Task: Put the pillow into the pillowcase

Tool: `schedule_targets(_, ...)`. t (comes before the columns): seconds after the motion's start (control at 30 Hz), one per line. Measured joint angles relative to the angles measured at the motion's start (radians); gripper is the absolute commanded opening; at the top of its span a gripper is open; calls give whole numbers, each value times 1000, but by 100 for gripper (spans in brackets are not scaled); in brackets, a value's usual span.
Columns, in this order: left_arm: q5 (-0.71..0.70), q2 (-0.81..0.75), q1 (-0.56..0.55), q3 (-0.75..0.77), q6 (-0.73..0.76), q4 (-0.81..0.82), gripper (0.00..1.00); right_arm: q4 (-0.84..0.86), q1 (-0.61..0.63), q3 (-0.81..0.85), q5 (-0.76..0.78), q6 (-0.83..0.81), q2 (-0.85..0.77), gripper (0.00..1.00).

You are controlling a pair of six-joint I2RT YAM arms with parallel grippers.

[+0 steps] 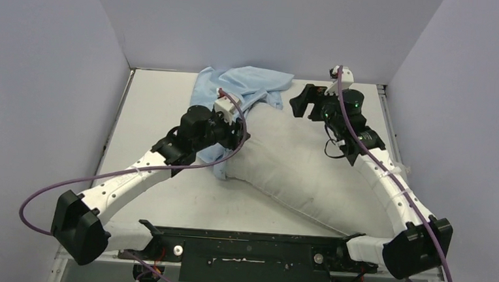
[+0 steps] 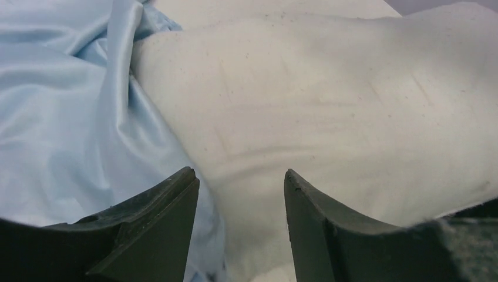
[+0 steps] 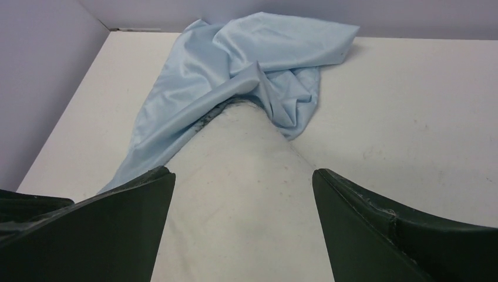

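Observation:
The off-white pillow (image 1: pixel 298 163) lies slanted across the table, and its far end sits inside the mouth of the light blue pillowcase (image 1: pixel 244 82), which is bunched at the back centre. My left gripper (image 1: pixel 239 132) is well above the table at the pillow's left flank. In the left wrist view the left gripper (image 2: pixel 239 176) is open, straddling the seam where the pillowcase (image 2: pixel 64 106) meets the pillow (image 2: pixel 329 100), clamping nothing. My right gripper (image 1: pixel 301 105) hovers over the pillow's upper right side. In the right wrist view the right gripper (image 3: pixel 242 173) is wide open above the pillow (image 3: pixel 241 147), facing the pillowcase (image 3: pixel 235 64).
The white table (image 1: pixel 158 96) is boxed in by pale walls at the left, back and right. A black mounting bar (image 1: pixel 247 242) runs along the near edge between the arm bases. Purple cables loop off both arms.

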Motion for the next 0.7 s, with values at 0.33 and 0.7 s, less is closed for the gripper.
schedule_targets(0.33,-64,286,5,222,183,-47,47,-84,-145,234,-334,-101,460,81)
schedule_targets(0.7,-45,404,171,338,137,-146,46,-113,-33,188,-414,-239,538,0)
